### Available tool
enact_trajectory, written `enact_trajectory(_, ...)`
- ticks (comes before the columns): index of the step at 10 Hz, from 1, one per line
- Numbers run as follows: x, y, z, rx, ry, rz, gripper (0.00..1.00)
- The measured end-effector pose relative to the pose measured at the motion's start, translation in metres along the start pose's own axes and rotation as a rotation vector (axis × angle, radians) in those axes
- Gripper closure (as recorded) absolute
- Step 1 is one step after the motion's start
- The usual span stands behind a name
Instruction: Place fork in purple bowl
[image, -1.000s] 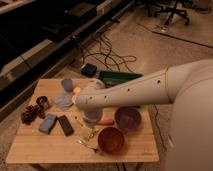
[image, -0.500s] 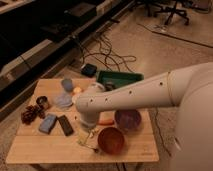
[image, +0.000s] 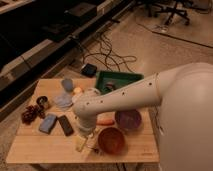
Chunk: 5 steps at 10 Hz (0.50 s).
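Observation:
The purple bowl sits at the table's right side, just behind the orange-red bowl. The fork shows only as a slim glint on the wood by the orange-red bowl's left edge, next to my gripper's pale cream finger. My white arm reaches in from the right across the table's middle. Its gripper points down a little above the table, just behind the fork and left of both bowls. It looks open and nothing shows in it; the wrist hides most of it.
A green tray stands at the back right. An orange carrot-like piece lies under the arm. To the left are a blue sponge, a dark bar, grapes, a small can and a blue cup.
The arm's wrist has come down and toward the table's front, bringing the gripper closer to the fork. Nothing on the table has moved.

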Motion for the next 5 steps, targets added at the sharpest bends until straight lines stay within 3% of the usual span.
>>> enact_trajectory(2, 0.012, 0.002, 0.015, -0.017, 0.048, 0.046, 0.20)
enact_trajectory(5, 0.018, 0.008, 0.028, -0.019, 0.094, 0.056, 0.20)
